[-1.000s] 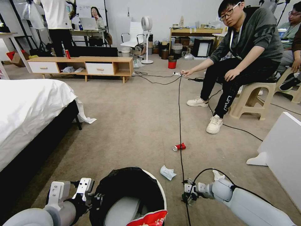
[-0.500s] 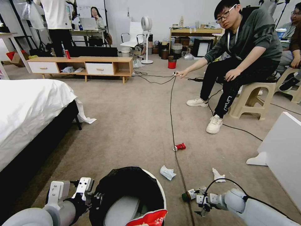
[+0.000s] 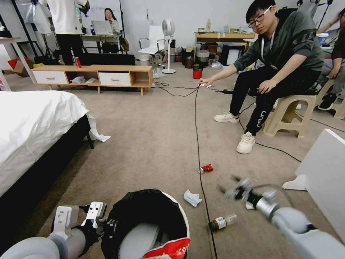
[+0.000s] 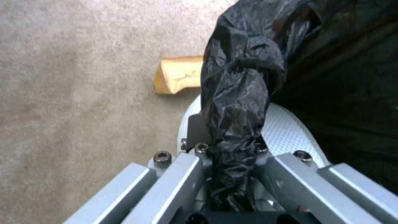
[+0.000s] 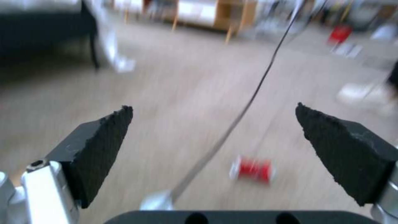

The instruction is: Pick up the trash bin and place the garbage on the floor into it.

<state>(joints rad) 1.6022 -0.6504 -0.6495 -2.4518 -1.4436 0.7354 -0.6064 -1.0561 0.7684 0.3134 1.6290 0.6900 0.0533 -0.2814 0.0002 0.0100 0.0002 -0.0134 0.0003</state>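
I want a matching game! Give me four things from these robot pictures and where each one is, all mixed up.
1. round white trash bin with black bag
2. crushed red can
3. small green-capped bottle
4. right gripper

a. open, above the beige carpet floor
b. lying beside the black cable, nearest the robot
c. gripped at its rim by the left gripper
d. lying farther along the cable

1-c, 2-d, 3-b, 4-a

Right gripper (image 3: pixel 233 190) is smeared by motion blur in the head view. Trash bin (image 3: pixel 181 212) is cut off by the bottom edge. Brown paper bag (image 4: pixel 178 74) is half hidden behind the bin's black liner. Crushed can (image 5: pixel 252 169) is blurred.
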